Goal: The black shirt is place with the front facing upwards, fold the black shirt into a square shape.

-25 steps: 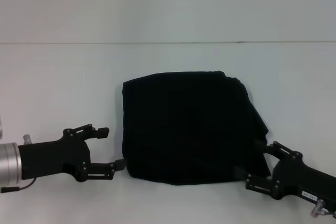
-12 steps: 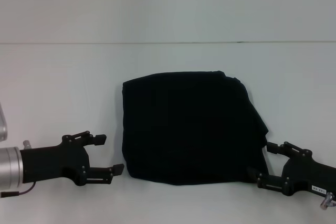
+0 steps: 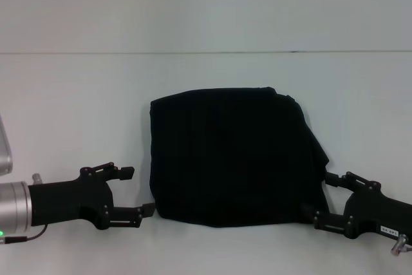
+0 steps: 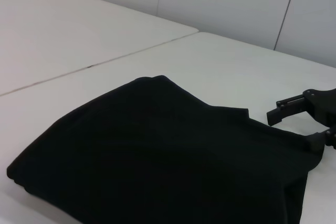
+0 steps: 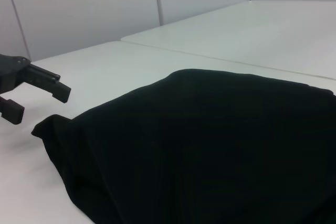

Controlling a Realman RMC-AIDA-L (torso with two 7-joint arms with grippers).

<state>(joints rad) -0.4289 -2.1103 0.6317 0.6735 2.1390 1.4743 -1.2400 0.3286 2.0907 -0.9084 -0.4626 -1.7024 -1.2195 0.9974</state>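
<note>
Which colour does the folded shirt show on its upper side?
Plain black shirt; no lettering shows, clearest in the head view.

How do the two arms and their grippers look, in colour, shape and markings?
Both grippers are matte black, each with two slim linkage fingers ending in small blocky pads. The left gripper sits on a silver cylindrical wrist with a thin cable beneath and a small green light. The right gripper has a small white label on its black body and a silver fitting at the wrist.

A lab-like test bay: bare white tables [image 3: 77, 94] pushed together, enclosed by plain white partition panels [image 4: 226, 3].
</note>
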